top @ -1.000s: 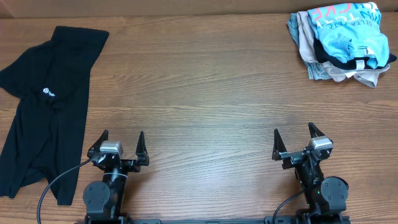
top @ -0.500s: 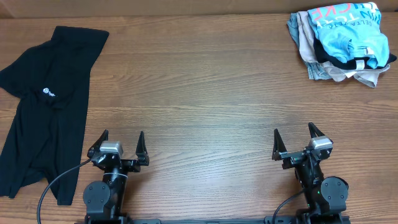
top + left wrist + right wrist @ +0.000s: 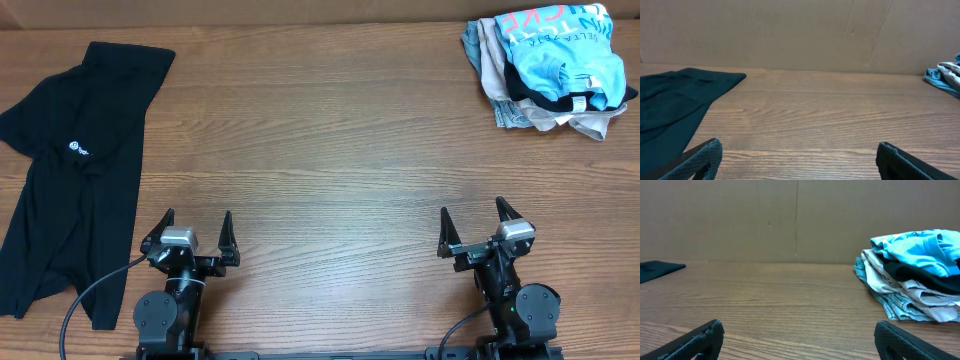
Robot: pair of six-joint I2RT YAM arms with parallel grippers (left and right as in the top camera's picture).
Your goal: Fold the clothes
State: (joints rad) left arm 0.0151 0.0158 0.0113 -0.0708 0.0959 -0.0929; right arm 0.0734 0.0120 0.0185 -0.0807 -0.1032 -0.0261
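Black soft T-shirt (image 3: 80, 200) rumpled flat | woodgrain table (image 3: 320, 150) | left fingers (image 3: 165, 222), right fingers (image 3: 443, 222) spread, empty

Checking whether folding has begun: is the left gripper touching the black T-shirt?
Apart. The overhead view shows bare table between the open left gripper and the black T-shirt.

One black T-shirt (image 3: 88, 190), one heap of other garments (image 3: 548, 68), one left tool (image 3: 197, 216), one right tool (image 3: 472, 208), one table (image 3: 330, 150)
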